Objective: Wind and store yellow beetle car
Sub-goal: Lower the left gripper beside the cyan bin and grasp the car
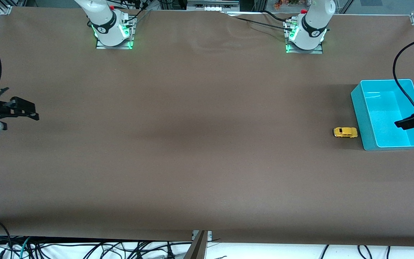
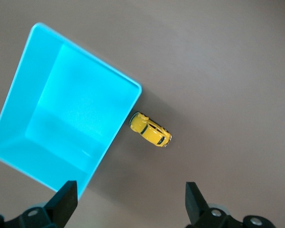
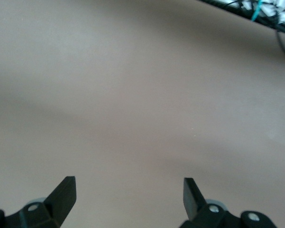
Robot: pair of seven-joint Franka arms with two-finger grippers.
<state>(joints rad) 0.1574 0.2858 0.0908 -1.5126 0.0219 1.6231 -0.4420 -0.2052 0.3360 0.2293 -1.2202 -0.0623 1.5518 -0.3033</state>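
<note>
- Tiny bright yellow beetle car (image 1: 345, 132), domed body, dark windows: sits on its wheels on the brown table covering (image 1: 192, 144), toward the left arm's end of the table. Nothing holds it.
- In the left wrist view the yellow beetle car (image 2: 150, 129) lies just beside a corner of the bin, a thin gap between them; whether they touch, cannot tell.
- Teal rectangular plastic bin (image 1: 358, 108), open-topped: stands beside the car, closer still to the left arm's end of the table. Its long wall runs alongside the car and reaches farther from the front camera than the car does. Interior shows only its own floor and walls (image 2: 19, 95).
- Left gripper (image 1: 410, 122): hangs in the air over the bin's interior, a dark cable trailing above it. Left wrist view shows its two dark fingers (image 2: 66, 199) spread wide apart, nothing between them.
- Right gripper (image 1: 23, 109): hangs over bare covering at the right arm's end of the table, well apart from car and bin; this arm is moving. Its fingers (image 3: 64, 192) are spread wide, holding nothing.
</note>
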